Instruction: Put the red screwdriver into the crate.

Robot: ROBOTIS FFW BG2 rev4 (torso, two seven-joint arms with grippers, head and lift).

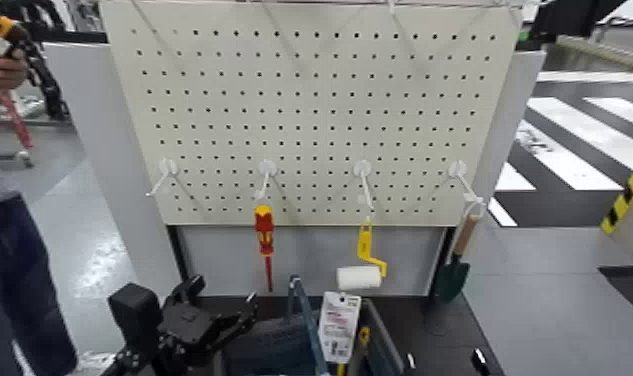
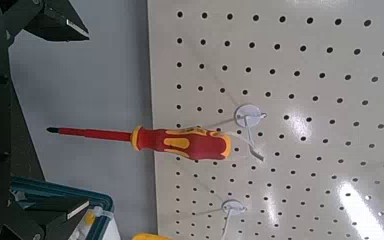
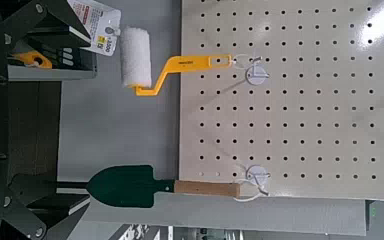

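The red screwdriver [image 1: 265, 240] hangs from a hook on the white pegboard [image 1: 310, 100], shaft pointing down. It also shows in the left wrist view [image 2: 170, 142]. The dark grey-blue crate [image 1: 275, 348] stands below it at the bottom of the head view, its thin handle [image 1: 304, 318] upright. My left gripper [image 1: 223, 296] is open and empty, low and left of the screwdriver, well short of it. In its wrist view [image 2: 75, 118] the jaws stand wide apart. My right gripper [image 3: 65, 115] is open and empty, low on the right.
A yellow-handled paint roller [image 1: 362, 266] and a green trowel [image 1: 454, 262] hang on hooks right of the screwdriver. A white tag [image 1: 338, 326] hangs in the crate. A person [image 1: 5, 230] stands at the far left holding a device.
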